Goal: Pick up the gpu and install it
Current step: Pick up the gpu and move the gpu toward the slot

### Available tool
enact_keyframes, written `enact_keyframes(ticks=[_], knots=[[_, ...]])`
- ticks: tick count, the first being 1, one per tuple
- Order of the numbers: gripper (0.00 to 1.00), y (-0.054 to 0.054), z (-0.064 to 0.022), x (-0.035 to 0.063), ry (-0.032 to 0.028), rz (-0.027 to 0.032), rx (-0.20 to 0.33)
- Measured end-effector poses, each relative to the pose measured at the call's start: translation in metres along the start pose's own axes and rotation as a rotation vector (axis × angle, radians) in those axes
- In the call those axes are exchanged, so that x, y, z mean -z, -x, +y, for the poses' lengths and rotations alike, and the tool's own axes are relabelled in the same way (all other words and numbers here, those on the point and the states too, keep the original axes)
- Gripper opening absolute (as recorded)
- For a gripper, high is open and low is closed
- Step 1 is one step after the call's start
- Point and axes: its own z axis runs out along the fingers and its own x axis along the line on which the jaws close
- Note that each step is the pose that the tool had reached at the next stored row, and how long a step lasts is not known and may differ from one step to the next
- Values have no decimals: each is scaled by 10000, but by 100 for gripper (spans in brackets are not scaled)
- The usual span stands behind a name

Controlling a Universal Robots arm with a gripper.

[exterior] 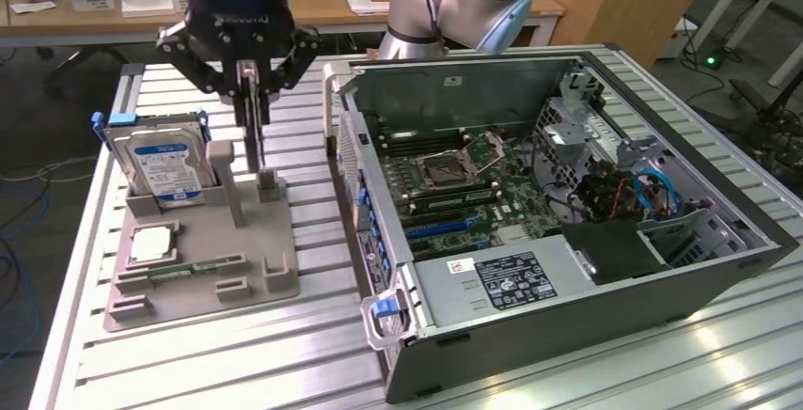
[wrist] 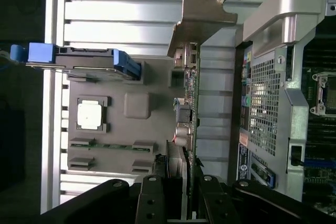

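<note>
Black-fingered, clamping the gpu by both thin faces in the gripper, pinching near the card's upper edge. Holding the card upright and edge-on over the grey tray, at the tray's side on the exterior view's right. Showing a silvery bracket at one end of the card. Hanging with the lower edge right at a slotted post of the tray; cannot tell whether touching it or just clear of it. Hanging well apart from the hard drive, which is standing upright with its blue label in a holder at the tray's other side. Hanging higher than the square processor and the narrow green memory stick, the one lying flat on the tray, the other standing on its long edge in slotted holders. Hanging near the open computer case, which is sitting just beside the tray on the same slatted metal table.
</note>
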Motion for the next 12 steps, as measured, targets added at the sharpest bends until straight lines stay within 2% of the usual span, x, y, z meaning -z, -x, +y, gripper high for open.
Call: enact_keyframes(ticks=[5,12], knots=[[28,-9,8,168,0,-1,0],[28,-19,17,348,1,-1,0]])
